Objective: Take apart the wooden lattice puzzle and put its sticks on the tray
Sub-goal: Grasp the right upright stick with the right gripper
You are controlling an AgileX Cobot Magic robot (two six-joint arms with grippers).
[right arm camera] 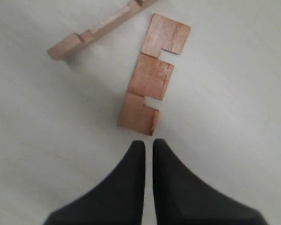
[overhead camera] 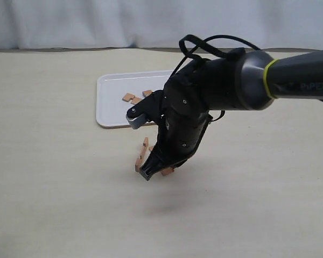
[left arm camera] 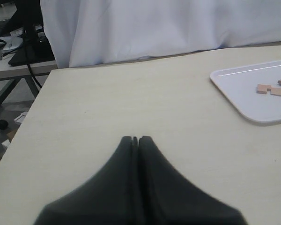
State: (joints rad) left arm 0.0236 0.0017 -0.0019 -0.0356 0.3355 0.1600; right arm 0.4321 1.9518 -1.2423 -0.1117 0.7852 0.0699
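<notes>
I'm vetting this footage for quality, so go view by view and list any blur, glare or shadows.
Exterior view: soft overall, with a faint shadow on the table under the right fingers. Left wrist view: the left fingers are blurred, the tray sharper, a bright streak along its rim. Right wrist view: the right fingers out of focus, the flat stick fairly crisp.

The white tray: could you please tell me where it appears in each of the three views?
Exterior view: the tray lies upper middle, behind the right arm, which hides its right part.
Left wrist view: the tray sits at the right edge, cut off by the frame.
Right wrist view: not in it.
Shared landmark: the wooden pieces on the tray, seen in the exterior and left wrist views.
</notes>
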